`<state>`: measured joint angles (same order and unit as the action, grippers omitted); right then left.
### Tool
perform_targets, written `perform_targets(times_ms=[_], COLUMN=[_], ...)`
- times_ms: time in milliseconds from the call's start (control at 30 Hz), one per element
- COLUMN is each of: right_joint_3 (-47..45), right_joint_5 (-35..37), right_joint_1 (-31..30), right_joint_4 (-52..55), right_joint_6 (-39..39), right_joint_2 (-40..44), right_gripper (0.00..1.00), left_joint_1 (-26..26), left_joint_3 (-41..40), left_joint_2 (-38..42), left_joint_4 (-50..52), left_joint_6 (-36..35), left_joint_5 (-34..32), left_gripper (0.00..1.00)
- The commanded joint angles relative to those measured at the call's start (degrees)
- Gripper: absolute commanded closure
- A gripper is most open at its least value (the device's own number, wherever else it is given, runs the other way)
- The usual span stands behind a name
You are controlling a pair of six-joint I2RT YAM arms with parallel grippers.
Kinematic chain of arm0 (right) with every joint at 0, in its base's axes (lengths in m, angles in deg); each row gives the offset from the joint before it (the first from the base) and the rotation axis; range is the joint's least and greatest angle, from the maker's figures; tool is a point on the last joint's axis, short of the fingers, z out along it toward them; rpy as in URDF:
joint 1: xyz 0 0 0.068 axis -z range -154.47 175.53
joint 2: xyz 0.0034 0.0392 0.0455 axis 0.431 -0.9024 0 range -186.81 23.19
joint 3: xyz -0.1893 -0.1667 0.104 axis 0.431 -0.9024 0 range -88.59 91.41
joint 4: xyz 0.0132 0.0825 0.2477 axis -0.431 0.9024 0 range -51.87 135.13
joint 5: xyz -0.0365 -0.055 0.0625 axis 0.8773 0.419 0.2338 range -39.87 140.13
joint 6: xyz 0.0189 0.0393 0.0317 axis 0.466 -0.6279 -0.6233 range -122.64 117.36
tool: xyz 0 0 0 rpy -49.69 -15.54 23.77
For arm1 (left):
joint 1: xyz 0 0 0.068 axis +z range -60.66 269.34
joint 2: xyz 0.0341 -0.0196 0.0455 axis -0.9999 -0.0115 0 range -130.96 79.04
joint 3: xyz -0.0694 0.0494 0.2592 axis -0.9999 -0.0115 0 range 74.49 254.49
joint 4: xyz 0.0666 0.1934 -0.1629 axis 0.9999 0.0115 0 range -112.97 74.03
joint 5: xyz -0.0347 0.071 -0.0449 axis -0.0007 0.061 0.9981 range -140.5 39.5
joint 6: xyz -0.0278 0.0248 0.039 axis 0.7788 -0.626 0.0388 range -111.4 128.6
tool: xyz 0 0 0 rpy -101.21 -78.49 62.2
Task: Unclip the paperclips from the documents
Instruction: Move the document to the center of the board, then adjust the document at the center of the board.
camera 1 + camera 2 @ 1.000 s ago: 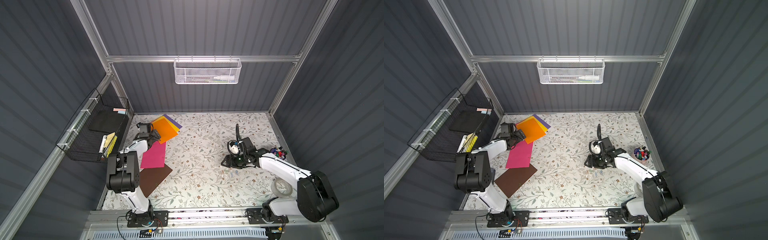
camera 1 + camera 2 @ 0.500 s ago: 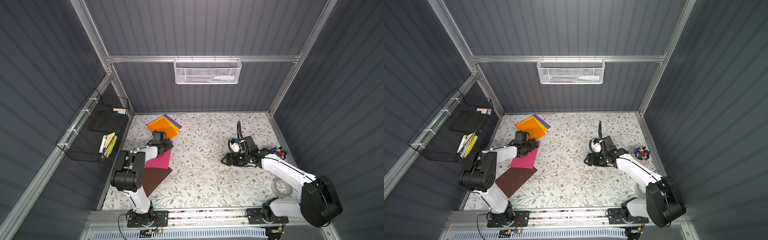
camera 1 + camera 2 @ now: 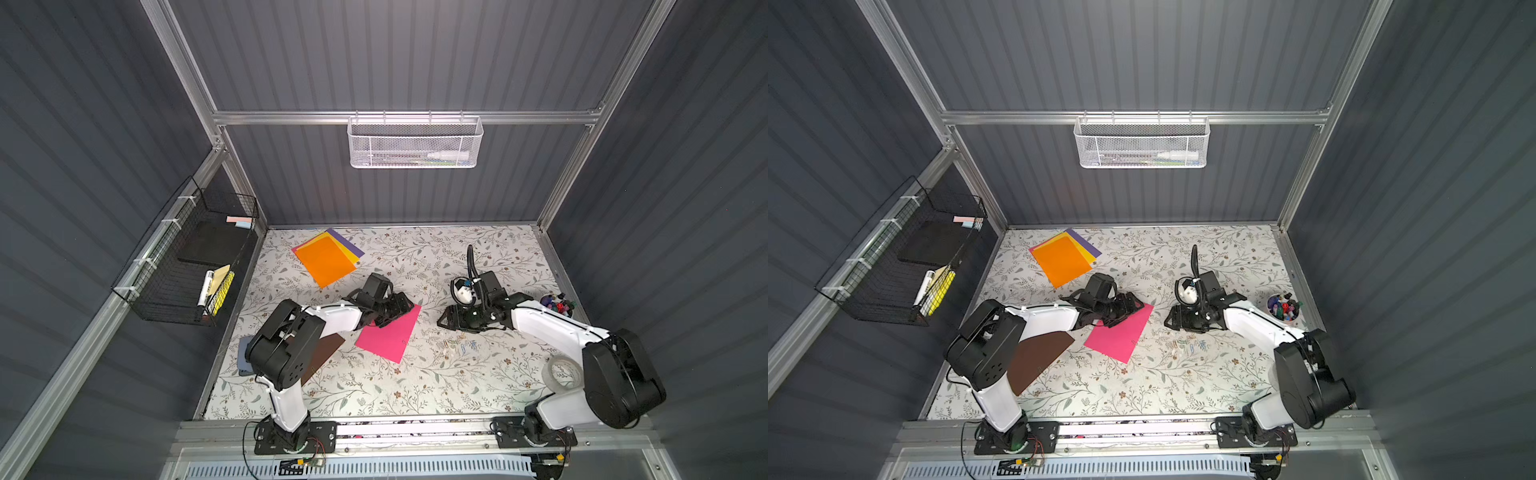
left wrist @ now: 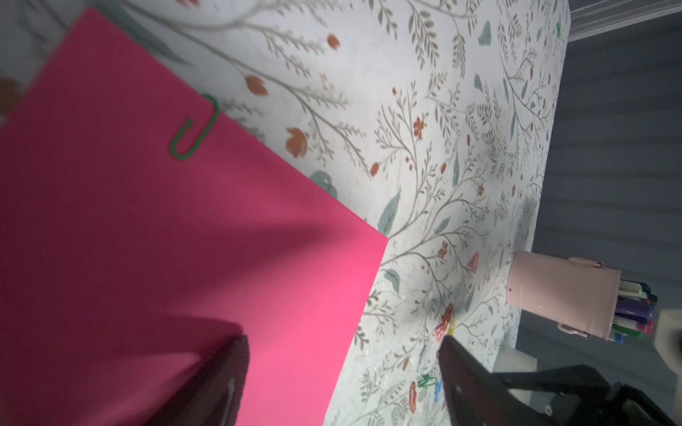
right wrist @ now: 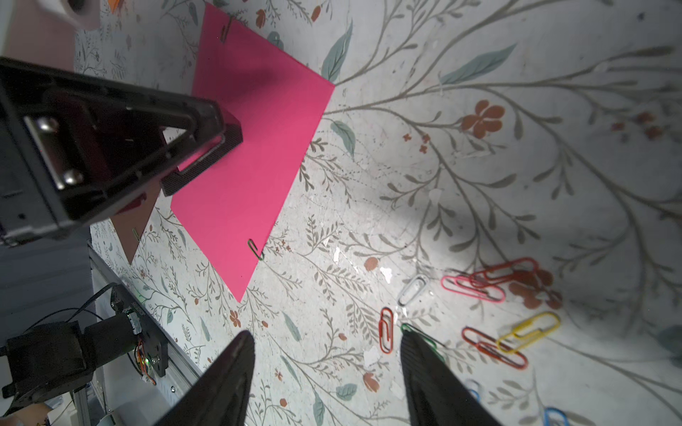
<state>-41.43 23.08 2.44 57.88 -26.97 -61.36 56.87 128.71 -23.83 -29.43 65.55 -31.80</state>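
Observation:
A magenta pink document [image 3: 388,334] [image 3: 1119,332] lies mid-table. A green paperclip [image 4: 193,129] sits on one edge, and another paperclip [image 5: 255,249] on an edge near its front corner. My left gripper [image 3: 395,309] [image 4: 343,369] stands open over the sheet's far corner, one finger above the paper and one above the table. My right gripper [image 3: 446,322] [image 5: 328,354] is open and empty, low over the table just right of the sheet. Several loose paperclips [image 3: 457,343] [image 5: 491,295] lie beside it. An orange-topped stack of documents [image 3: 326,262] lies at the back left. A brown document [image 3: 1038,357] lies front left.
A pink cup of markers [image 3: 557,305] [image 4: 561,295] stands at the right edge, with a tape roll [image 3: 563,372] in front of it. A black wire basket [image 3: 187,266] hangs on the left wall. A white mesh basket [image 3: 415,143] hangs on the back wall.
My left arm swung from the back left beside the orange stack to mid-table. The pink sheet shifted right and turned with it. The right gripper barely moved.

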Motion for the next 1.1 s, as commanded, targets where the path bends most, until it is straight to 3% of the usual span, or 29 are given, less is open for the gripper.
perform_targets(times_ms=[0, 200, 367, 600, 867, 1067], right_joint_3=[1.2, 2.0, 5.8, 9.4, 13.6, 19.3], right_joint_5=[-0.7, -0.6, 2.5, 6.0, 6.7, 4.0], right_joint_1=[-0.4, -2.4, -6.4, -10.2, -10.6, -10.5], right_joint_4=[-4.3, -9.3, -9.2, -9.0, -9.7, -9.6], right_joint_6=[-3.6, -9.5, -13.2, -18.9, -20.7, -19.0], right_joint_2=[-2.1, -6.2, -11.1, -17.8, -23.1, -27.4], right_gripper=[0.33, 0.29, 0.24, 0.23, 0.22, 0.22], left_joint_1=[-0.3, 0.3, 3.1, 5.8, 5.8, 5.4], left_joint_3=[5.9, 13.5, 6.1, -1.8, -6.5, -11.3], left_joint_2=[1.2, 6.6, 9.2, 12.7, 12.7, 13.7], left_joint_4=[4.3, 18.3, 20.9, 19.8, 18.6, 15.9], left_joint_6=[0.2, -10.1, -16.5, -19.4, -21.9, -19.1], left_joint_5=[-0.4, -12.4, -15.5, -15.1, -10.7, -4.8], left_gripper=[0.12, 0.08, 0.14, 0.26, 0.29, 0.31])
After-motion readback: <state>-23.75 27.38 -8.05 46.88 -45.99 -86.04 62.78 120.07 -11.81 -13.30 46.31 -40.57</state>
